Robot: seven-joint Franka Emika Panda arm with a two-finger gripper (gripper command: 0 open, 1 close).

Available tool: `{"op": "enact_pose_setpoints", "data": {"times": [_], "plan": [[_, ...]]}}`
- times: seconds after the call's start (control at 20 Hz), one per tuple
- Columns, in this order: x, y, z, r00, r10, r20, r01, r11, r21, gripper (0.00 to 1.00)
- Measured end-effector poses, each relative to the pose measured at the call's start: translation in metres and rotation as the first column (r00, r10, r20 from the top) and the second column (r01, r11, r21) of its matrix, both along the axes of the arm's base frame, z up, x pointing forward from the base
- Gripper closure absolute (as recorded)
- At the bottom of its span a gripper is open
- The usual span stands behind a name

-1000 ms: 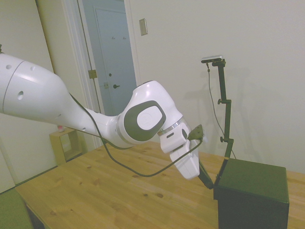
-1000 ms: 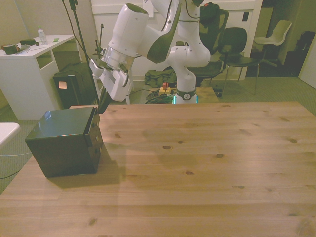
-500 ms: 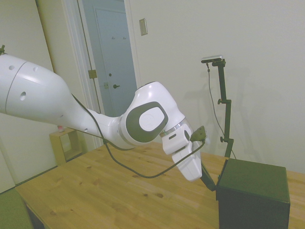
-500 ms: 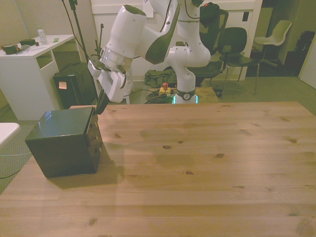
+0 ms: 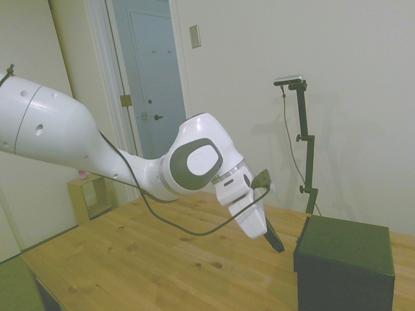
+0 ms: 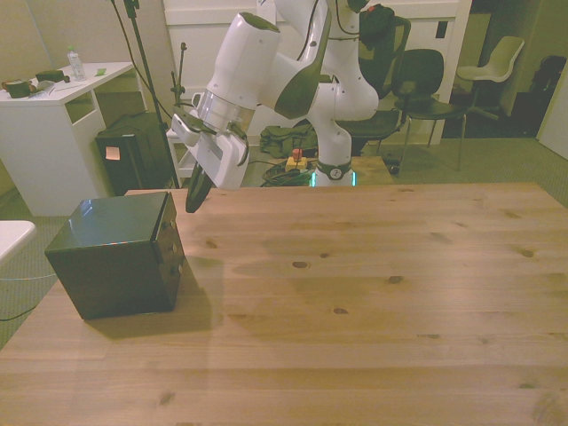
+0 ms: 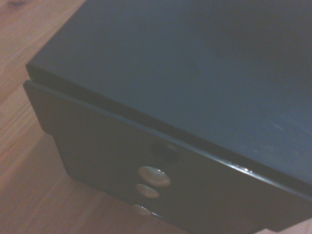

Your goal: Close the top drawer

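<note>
One black cabinet [image 6: 115, 253] sits on the wooden table [image 6: 355, 293] at the front view's left, its top drawer [image 7: 161, 168] pushed in almost flush.
Nothing of the drawer's inside shows. The gripper [image 6: 194, 200] hangs just beside the cabinet's upper front edge, apart from it, dark fingers together, holding nothing.

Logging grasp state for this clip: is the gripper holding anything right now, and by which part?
Nothing is held. The gripper hangs in the air beside the cabinet, clear of the top drawer.
</note>
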State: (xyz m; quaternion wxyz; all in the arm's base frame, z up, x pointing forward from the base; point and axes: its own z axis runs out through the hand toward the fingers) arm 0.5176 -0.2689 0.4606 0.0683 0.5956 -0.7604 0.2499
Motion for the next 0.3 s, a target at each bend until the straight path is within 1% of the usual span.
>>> {"op": "enact_pose_setpoints", "data": {"times": [0.15,0.3], "plan": [[0.002,0.007,0.0,1.0,0.013,-0.001,-0.013,1.0,0.0,1.0],[0.009,0.033,-0.002,0.998,0.06,-0.008,-0.06,0.998,0.006,1.0]]}}
